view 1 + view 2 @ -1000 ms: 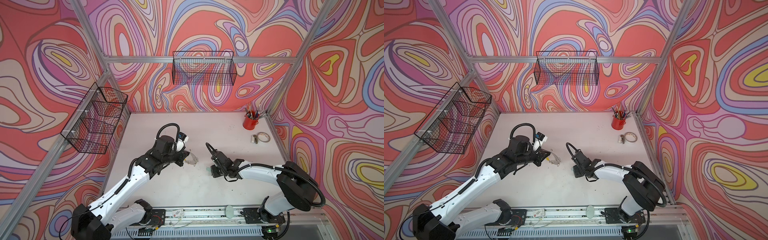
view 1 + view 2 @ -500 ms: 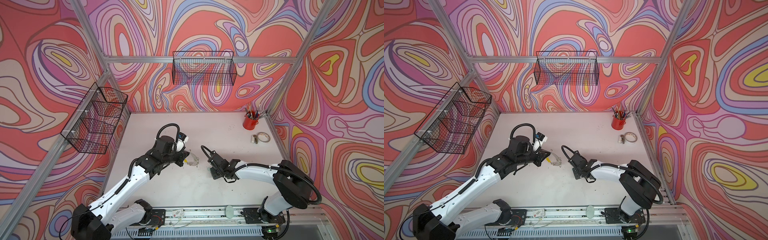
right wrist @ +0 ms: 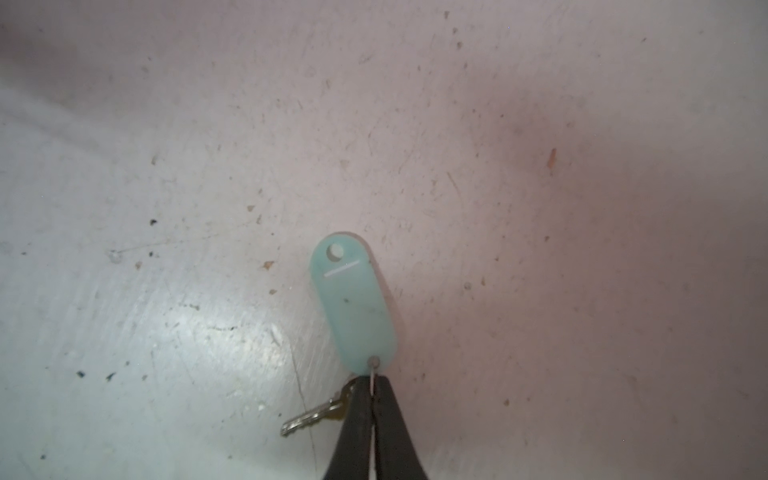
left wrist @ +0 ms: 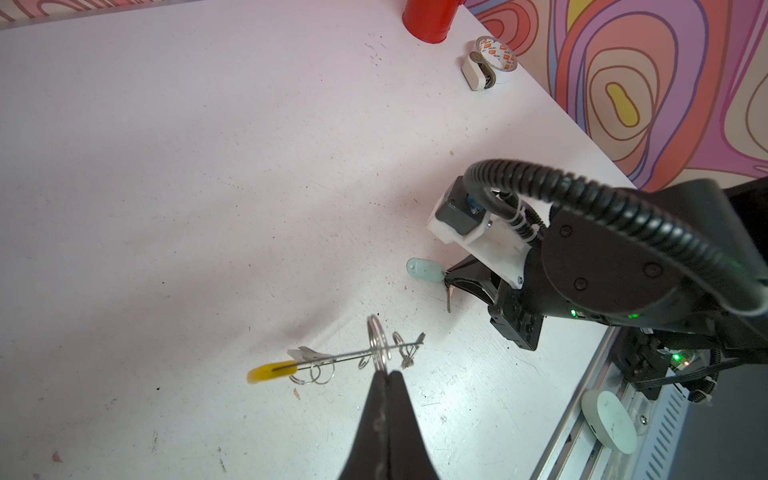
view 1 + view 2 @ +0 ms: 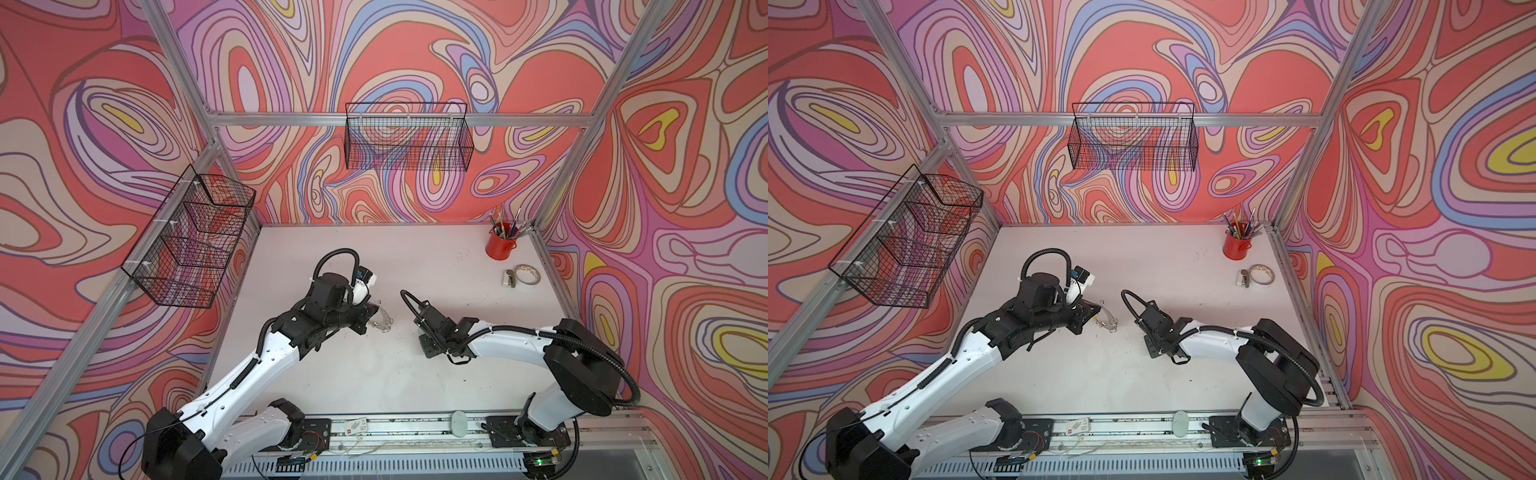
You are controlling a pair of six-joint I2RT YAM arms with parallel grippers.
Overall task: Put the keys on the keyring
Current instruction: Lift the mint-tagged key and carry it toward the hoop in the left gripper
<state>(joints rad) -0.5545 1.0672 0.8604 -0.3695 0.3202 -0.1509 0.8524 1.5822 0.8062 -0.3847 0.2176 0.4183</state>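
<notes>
Right hand (image 3: 372,380) closing shut, now pinching link (image 3: 373,371) between key (image 3: 309,419) and tag (image 3: 353,307) on counter (image 3: 166,166); left hand (image 4: 386,372) gripping keyring (image 4: 353,354). Key getting secured; lift toward keyring likely next.

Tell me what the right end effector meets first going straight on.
The right end effector would probably meet the table first, just past the pale green key tag it holds; depth unclear.

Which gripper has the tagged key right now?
The right gripper, shut where the silver key joins its pale green tag. The left gripper pinches the keyring instead.
</notes>
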